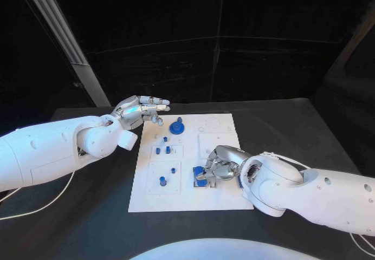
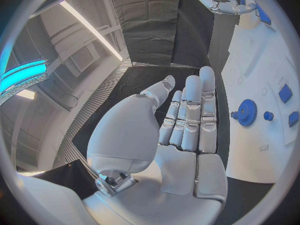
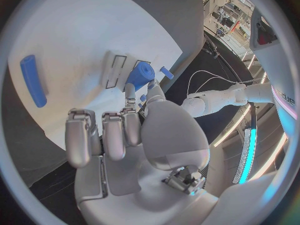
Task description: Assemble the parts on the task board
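The white task board (image 1: 222, 195) lies mid-table. My left hand (image 1: 144, 111) hovers over its far left corner, fingers stretched out and holding nothing; its straight fingers (image 2: 190, 120) show in the left wrist view. A blue gear (image 1: 177, 128) (image 2: 247, 112) sits on the board just beside that hand. My right hand (image 1: 220, 167) is low over the board's near right part, fingers curled. There its thumb and one finger pinch a short blue cylinder (image 3: 140, 75) (image 1: 201, 182) at a slotted spot. A blue bar (image 3: 32, 80) lies flat on the board apart from it.
Several small blue pegs (image 1: 162, 149) stand in the board's left column, with another (image 1: 162, 180) nearer the front. The black table (image 1: 94, 216) surrounds the board. A white cable (image 1: 47, 203) runs under my left arm.
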You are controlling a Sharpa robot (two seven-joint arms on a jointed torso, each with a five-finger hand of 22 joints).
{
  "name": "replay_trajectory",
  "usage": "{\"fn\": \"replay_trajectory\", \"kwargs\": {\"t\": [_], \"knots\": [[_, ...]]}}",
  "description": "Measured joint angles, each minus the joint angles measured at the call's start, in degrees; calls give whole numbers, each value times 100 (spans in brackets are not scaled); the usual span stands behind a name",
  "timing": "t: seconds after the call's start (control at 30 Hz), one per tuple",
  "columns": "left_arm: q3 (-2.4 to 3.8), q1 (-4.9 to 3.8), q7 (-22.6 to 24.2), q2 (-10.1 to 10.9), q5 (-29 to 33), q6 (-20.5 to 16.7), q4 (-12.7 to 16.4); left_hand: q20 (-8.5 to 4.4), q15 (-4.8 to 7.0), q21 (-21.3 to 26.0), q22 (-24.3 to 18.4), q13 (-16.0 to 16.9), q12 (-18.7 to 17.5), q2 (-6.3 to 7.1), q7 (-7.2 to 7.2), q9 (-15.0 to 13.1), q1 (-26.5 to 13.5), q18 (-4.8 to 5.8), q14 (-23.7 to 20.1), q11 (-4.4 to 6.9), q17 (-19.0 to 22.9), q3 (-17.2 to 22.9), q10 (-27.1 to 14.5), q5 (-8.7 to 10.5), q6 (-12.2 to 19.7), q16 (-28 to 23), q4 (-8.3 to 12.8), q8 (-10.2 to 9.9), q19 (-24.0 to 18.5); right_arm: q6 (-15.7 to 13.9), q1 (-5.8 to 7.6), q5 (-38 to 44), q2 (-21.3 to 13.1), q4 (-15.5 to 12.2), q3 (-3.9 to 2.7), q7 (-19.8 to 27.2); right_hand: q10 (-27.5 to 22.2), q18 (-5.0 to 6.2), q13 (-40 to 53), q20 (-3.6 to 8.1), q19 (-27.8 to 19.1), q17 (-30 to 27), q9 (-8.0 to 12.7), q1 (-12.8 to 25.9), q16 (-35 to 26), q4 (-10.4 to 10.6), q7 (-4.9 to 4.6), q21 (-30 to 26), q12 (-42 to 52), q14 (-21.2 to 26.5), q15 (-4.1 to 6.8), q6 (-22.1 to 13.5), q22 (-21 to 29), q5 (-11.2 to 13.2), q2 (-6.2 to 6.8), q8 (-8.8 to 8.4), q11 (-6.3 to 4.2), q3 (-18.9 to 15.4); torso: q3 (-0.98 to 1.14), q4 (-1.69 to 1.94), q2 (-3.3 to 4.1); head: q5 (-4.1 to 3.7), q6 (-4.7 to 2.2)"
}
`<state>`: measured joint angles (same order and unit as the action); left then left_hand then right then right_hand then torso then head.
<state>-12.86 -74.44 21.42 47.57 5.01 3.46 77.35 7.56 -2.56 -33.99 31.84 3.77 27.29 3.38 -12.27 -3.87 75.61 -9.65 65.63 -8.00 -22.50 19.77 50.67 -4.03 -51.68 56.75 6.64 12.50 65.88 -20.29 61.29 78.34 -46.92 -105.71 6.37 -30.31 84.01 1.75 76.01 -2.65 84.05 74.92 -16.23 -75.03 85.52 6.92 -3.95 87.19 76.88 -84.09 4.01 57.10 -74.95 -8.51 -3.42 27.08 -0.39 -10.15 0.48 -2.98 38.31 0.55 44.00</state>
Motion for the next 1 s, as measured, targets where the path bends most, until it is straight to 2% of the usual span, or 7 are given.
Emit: {"fn": "replay_trajectory", "kwargs": {"t": [0.1,0.2,0.3,0.6,0.7,0.83,1.0], "knots": [[0,0,0,0,-17,0,0,0,0,0,0,0,0,0,0,0,0,0,0,0,0,0,0,0,0,0,0,0,0,16,0,-5,-4,6,0,85,-7,0,150,0,0,0,-14,-76,0,-19,-2,0,1,0,-3,2,0,86,-76,1,8,-11,1,-3,-1,0,0],[0,0,0,0,-30,0,0,0,0,0,0,0,0,0,0,0,0,0,0,0,0,0,0,0,0,0,0,0,0,16,0,-55,-13,9,1,189,2,0,210,0,0,0,-15,-37,0,77,-4,0,1,-1,-4,3,0,99,-133,0,-1,-108,1,-4,-1,0,0],[0,0,0,0,-41,0,0,0,0,0,1,0,0,0,0,0,0,0,0,0,0,0,0,0,0,0,0,0,0,-14,-7,-147,-24,4,9,333,2,0,216,0,0,0,-13,51,0,193,-4,0,2,4,-1,3,1,-55,-211,0,-1,-224,1,-4,-4,-1,-7],[0,0,0,0,-59,0,1,0,0,0,-4,0,0,0,0,0,0,0,0,0,5,0,0,0,0,28,0,0,0,-270,-9,-517,-65,-16,9,754,2,0,215,0,0,-1,-18,156,0,233,16,0,2,5,0,-17,1,-164,-196,0,-1,-263,0,-4,-4,-2,-26],[0,0,0,-3,-63,1,0,0,0,0,-4,0,0,0,0,0,0,0,0,0,5,0,0,0,0,28,0,0,0,-288,-9,-598,-95,-6,8,799,2,0,215,0,0,-1,-19,78,0,125,16,0,4,5,-1,-17,1,-149,-158,0,-1,-206,-1,-3,-4,-2,-23],[0,0,0,-12,-66,1,-5,0,0,0,-4,0,0,0,0,0,0,0,0,0,5,0,0,0,0,27,0,0,0,-273,-8,-668,-109,5,8,806,1,-1,319,0,0,-1,-32,-154,0,-62,16,0,19,7,-4,-17,2,81,-136,0,-1,-113,-1,-3,-4,-2,-23],[0,0,-3,-17,-70,5,-9,0,0,0,-3,0,0,0,0,0,0,0,0,0,5,0,0,0,0,27,0,0,0,-213,-8,-705,-109,7,9,789,-11,0,367,21,-21,-1,-39,-235,0,-193,37,0,4,4,-1,4,2,139,-70,0,-12,-43,-1,-2,-3,4,-26]]}}
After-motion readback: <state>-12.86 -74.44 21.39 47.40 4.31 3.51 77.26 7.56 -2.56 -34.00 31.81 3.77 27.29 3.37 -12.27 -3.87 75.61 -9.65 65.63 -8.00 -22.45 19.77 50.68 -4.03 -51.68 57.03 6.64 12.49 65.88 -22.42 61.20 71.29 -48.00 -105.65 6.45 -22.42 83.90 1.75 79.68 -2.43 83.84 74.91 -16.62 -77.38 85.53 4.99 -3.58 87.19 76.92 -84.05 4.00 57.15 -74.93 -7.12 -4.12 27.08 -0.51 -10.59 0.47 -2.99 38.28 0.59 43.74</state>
